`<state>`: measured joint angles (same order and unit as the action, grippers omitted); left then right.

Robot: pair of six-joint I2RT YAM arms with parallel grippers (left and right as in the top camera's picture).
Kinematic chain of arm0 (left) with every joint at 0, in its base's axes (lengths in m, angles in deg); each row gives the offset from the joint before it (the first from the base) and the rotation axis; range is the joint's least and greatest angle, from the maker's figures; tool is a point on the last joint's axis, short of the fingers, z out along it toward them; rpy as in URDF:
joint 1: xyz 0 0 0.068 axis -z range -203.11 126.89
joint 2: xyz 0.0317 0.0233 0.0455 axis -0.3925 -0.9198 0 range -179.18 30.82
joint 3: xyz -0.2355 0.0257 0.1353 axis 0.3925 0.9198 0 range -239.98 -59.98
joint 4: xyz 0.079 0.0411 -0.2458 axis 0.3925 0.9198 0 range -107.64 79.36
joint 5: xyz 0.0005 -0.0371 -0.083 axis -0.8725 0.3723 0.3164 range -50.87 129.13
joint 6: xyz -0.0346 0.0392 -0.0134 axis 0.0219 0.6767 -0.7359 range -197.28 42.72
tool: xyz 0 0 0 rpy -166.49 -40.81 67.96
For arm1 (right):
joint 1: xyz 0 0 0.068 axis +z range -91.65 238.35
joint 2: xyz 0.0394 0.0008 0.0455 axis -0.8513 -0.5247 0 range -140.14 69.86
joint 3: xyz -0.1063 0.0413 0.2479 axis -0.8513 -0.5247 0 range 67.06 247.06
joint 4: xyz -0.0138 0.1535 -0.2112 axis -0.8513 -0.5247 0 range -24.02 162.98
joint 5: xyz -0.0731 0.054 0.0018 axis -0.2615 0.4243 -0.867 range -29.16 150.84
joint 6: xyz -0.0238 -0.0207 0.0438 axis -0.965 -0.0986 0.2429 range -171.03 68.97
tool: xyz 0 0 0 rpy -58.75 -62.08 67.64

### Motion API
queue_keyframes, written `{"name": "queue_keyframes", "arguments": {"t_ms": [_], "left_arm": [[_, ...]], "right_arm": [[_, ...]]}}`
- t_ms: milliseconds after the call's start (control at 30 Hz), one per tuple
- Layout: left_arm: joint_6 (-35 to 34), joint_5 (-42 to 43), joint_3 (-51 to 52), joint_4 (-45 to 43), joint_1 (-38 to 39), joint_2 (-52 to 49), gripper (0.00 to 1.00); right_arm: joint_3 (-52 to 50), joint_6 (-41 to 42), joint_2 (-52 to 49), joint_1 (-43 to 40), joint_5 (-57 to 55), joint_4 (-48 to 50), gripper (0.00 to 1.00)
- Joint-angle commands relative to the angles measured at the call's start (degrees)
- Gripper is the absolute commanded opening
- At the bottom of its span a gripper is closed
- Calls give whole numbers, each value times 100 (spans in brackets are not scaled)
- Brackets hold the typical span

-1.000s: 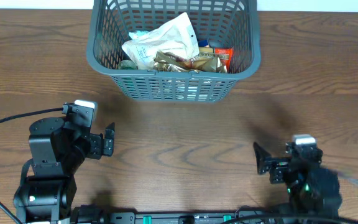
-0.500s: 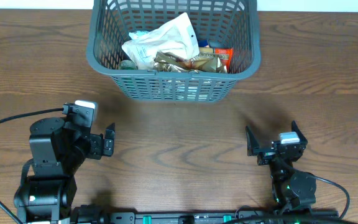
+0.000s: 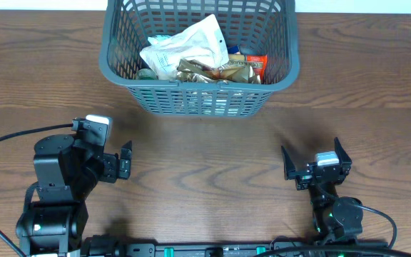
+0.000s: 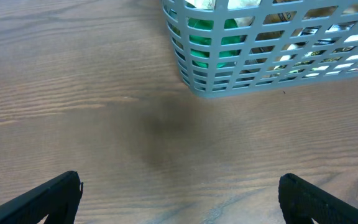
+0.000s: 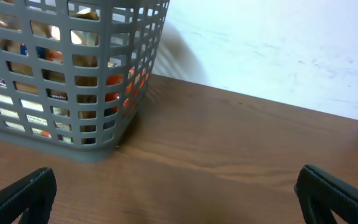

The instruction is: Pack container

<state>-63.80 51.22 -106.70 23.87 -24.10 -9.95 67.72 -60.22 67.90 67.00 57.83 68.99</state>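
The dark grey slotted container (image 3: 198, 96) stands at the table's far middle. It holds a crumpled white bag (image 3: 184, 48), a gold packet (image 3: 216, 70) and an orange-red packet (image 3: 256, 66). My left gripper (image 3: 125, 160) is held up at the near left, open and empty. In the left wrist view (image 4: 179, 190) its jaws stand wide apart over bare wood, with the container (image 4: 247, 71) ahead. My right gripper (image 3: 314, 163) is at the near right, open and empty. In the right wrist view (image 5: 176, 183) it faces the container's right corner (image 5: 61, 115).
The wooden table (image 3: 205, 164) stretches between the two arms and the container. A white wall (image 5: 278, 50) lies beyond the table's far edge in the right wrist view. Something green (image 4: 210, 34) shows through the container's lattice in the left wrist view.
The right arm has swung its gripper round and forward, so both open fingers now point toward the container. The left arm and the container have not moved.
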Motion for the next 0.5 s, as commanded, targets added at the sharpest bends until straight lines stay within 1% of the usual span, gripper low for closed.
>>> {"name": "queue_keyframes", "arguments": {"t_ms": [0,400,467], "left_arm": [[-28,74,-11,-24,17,-4,98],[-7,55,-11,-17,22,61,98],[188,-229,-11,223,22,302,98]], "right_arm": [[-37,-74,39,39,44,-4,99],[-35,-72,39,39,44,-4,99],[-35,-74,39,39,44,-4,99]]}}
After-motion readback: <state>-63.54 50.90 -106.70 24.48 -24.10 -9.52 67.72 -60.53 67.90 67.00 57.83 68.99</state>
